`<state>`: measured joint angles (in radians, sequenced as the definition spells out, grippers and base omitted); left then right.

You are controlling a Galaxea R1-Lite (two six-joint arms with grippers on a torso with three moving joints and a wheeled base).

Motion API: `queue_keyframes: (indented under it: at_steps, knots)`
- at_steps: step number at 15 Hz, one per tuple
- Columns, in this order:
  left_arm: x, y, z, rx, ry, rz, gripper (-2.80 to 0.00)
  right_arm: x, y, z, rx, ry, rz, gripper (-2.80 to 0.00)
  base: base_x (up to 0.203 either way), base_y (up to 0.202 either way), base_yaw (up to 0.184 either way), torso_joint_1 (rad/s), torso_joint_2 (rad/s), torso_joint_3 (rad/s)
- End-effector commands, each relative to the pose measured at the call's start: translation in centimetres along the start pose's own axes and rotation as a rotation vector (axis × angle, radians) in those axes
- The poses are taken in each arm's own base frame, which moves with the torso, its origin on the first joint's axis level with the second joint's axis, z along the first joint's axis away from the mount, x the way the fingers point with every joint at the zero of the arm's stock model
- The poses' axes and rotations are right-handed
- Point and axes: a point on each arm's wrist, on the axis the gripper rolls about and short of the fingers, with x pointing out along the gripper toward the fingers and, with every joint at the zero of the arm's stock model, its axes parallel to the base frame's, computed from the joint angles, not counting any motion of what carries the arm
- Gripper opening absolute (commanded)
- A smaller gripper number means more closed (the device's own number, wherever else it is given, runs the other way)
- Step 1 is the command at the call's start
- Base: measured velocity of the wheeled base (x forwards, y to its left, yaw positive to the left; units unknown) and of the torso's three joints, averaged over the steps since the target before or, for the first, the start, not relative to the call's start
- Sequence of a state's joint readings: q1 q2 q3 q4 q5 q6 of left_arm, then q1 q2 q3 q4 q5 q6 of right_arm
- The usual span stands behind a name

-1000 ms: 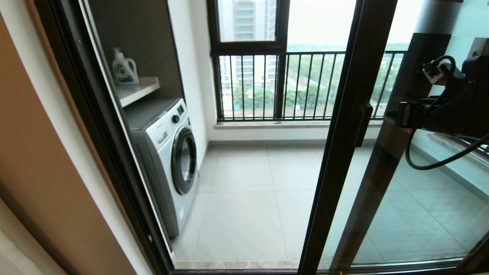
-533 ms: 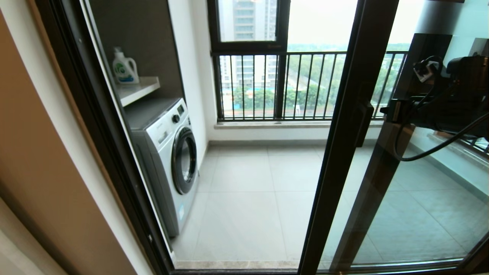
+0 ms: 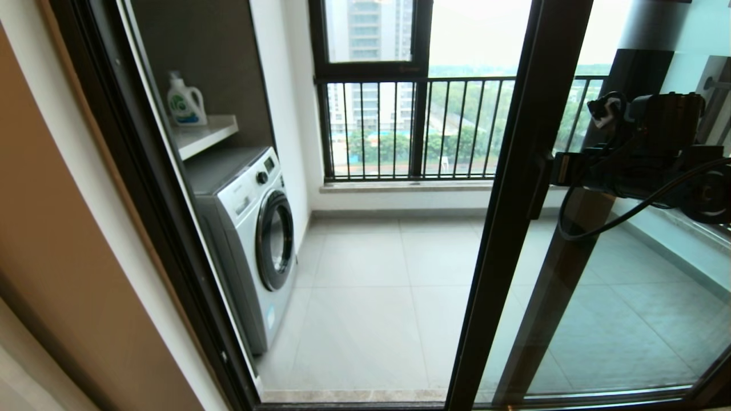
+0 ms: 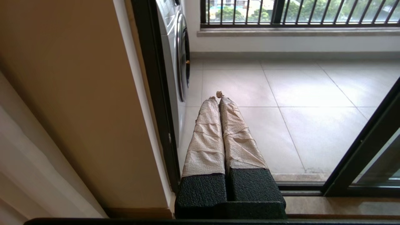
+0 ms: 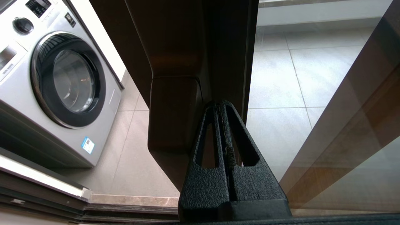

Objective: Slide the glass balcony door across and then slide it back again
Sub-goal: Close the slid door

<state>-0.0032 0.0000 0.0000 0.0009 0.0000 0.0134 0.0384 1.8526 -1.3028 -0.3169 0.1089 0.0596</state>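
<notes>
Dark brown metal frames the glass balcony door, whose leading stile runs slantwise from upper right of centre to the bottom middle of the head view, with the clear pane spreading off to the right. Left of it the doorway stands open onto pale floor tiles, with a washing machine at left centre and a detergent bottle on the shelf above.

At middle right, the right hand reaches in level to the black bar handle. In the right wrist view its fingers are pressed together with nothing between them, tips touching or just beside the handle block, on the glass side. So it looks set to push, not to grip. The left hand, fingers wrapped in pale tape and likewise closed on nothing, hangs low near the door's bottom track at the wall side, idle.

My guess is that the door is about to be shoved leftward across the opening. The worry is the contact: closed tips bearing on a smooth, rounded handle could skid off or ride over its edge, especially if the arm's path drifts from the track's line. Then the hand might strike the glass or the panel might stall partway. Pushing high on a tall panel could also make it bind in its track.
</notes>
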Motion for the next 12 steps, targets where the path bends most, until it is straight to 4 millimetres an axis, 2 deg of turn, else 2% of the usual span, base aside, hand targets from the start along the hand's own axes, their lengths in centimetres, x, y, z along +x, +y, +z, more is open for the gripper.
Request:
queue_keyframes:
  at_steps: [1, 12]
  knots:
    - [0.0, 0.0, 0.0, 0.0, 0.001, 0.0, -2.8, 0.1, 0.3, -0.2, -0.001, 0.004, 0.013, -2.8, 0.0, 0.0, 0.0, 0.0, 0.0, 0.0]
    - [0.0, 0.0, 0.0, 0.0, 0.001, 0.0, -2.8, 0.3, 3.4, -0.4, -0.019, 0.006, 0.044, -2.8, 0.0, 0.0, 0.0, 0.0, 0.0, 0.0]
